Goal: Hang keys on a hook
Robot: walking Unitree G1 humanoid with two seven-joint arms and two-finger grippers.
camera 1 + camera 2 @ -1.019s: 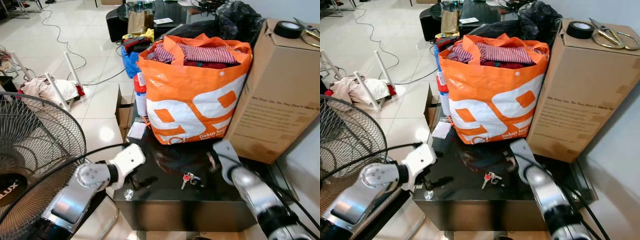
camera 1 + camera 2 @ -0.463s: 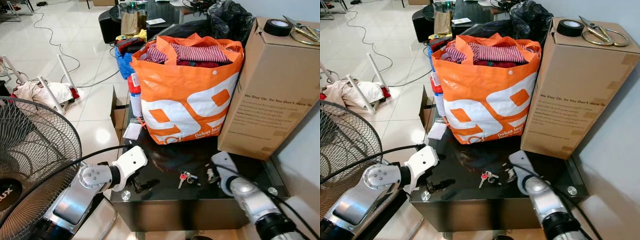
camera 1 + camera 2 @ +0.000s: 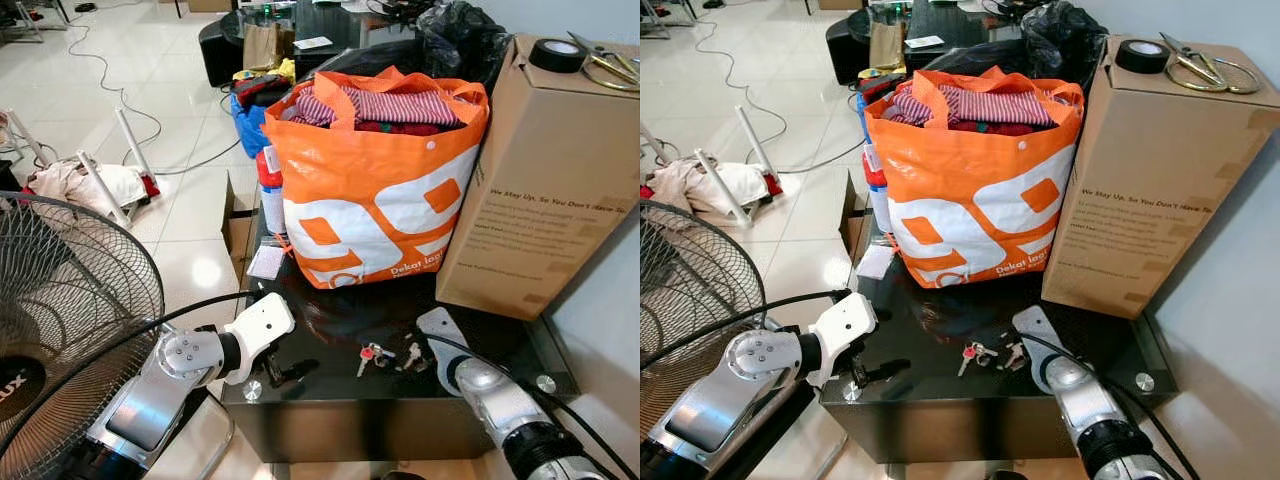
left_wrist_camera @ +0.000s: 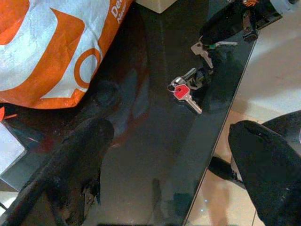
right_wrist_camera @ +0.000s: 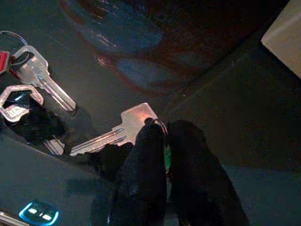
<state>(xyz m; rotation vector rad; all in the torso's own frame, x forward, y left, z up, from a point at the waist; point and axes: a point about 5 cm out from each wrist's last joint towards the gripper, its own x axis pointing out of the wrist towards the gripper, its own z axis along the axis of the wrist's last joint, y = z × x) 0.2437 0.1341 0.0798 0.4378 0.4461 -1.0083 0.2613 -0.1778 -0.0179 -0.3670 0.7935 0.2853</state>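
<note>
- My right gripper (image 5: 162, 155) is down on the black glass table (image 3: 330, 400), near its front edge, with both fingers pinched together on the ring end of the keys (image 3: 385, 354). In the right wrist view one silver key pokes out from between the fingertips, while a separate bunch, including the red-capped key (image 4: 181, 92), lies flat on the glass just beside them.
- My left gripper (image 3: 283, 372) rests at the table's front left corner, well apart from the keys. Its fingers are spread wide in the left wrist view and hold nothing.
- Progress, as I judge it: the grasp looks made, but the held keys, already lifted before, are now lowered to the table. I can't see any hook in these views, so lifting, finding the hook, carrying the keys over and hanging them are all left to do.
- Containers: the orange shopping bag (image 3: 380, 200) stands upright at the back of the table, stuffed to the brim with folded clothes, a red-and-white striped piece on top.
- The tall cardboard box (image 3: 540, 180) stands just beside the bag on my right. It is closed, so I cannot tell what's inside; a roll of black tape (image 3: 560, 55) and a pair of scissors (image 3: 1200, 65) lie on its top.
</note>
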